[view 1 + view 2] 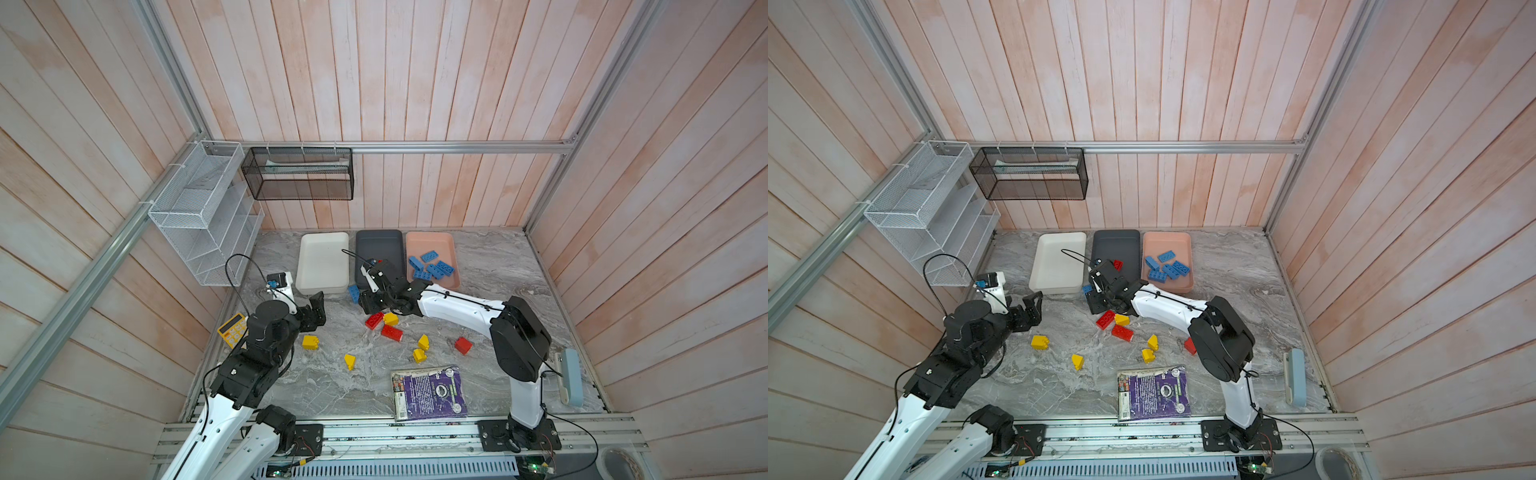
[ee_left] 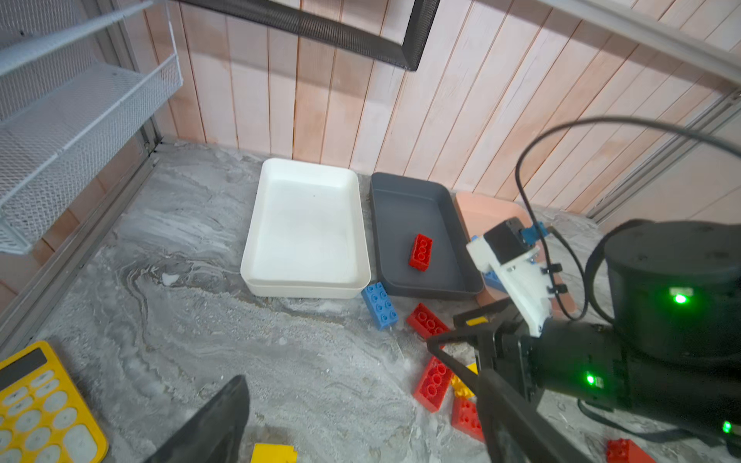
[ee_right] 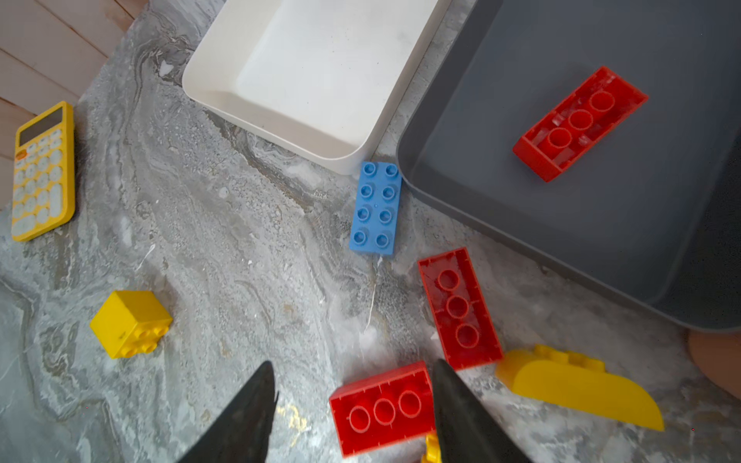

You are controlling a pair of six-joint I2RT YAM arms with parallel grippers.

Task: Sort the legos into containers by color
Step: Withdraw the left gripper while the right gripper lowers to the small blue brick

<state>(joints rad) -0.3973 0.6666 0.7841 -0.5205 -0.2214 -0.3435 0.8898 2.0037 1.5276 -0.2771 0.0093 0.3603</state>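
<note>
1. Nearest the lens in both top views, the left arm (image 1: 270,328) rises at the front left. Its left pincer (image 1: 319,308) hovers over the table (image 1: 332,386), jaws apart and holding nothing.
2. The white tray (image 1: 322,266) holds no legos.
3. A blue brick (image 3: 376,208) lies on the table just beside the near corners of the white tray and the grey tray (image 1: 380,245).
4. The grey tray holds one red brick (image 3: 579,122), studs down.
5. The right pincer (image 3: 353,364) hangs above a loose red brick (image 3: 381,407), jaws apart and clamped on nothing. A second red brick (image 3: 459,308) lies close by.
6. The pink tray (image 1: 432,241) holds several blue bricks (image 1: 434,268).
7. The loose blue brick seems to be the step in hand. The next move calls for lowering the right pincer astride the loose blue brick, closing on it, then carrying it to the pink tray. The yellow bricks (image 1: 309,342) remain on the table.
</note>
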